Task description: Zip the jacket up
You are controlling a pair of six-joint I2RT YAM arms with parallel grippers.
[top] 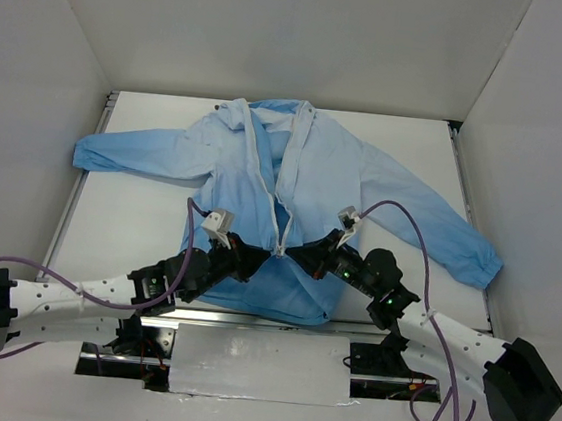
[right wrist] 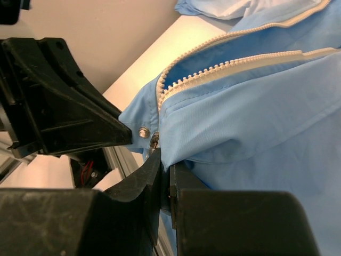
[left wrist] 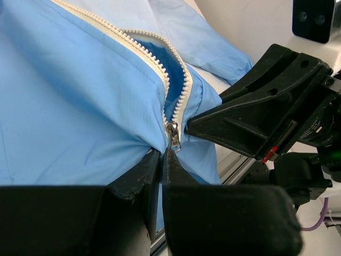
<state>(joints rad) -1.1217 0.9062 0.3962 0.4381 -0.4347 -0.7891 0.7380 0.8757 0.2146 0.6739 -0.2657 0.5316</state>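
Both grippers pinch the jacket (top: 335, 176) at the low end of its white zipper (left wrist: 184, 90).
The left gripper (left wrist: 161, 159) has its jaws almost together on blue cloth just under the metal slider (left wrist: 172, 136). The right gripper (right wrist: 164, 169) is pressed closed on the cloth edge beside the slider. The jacket lies spread on the white table (top: 139, 226), front open above the slider. Its hem shows between the arms in the top view.

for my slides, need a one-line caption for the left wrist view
Left gripper pinches the jacket just below the zipper slider; right gripper tip beside it.
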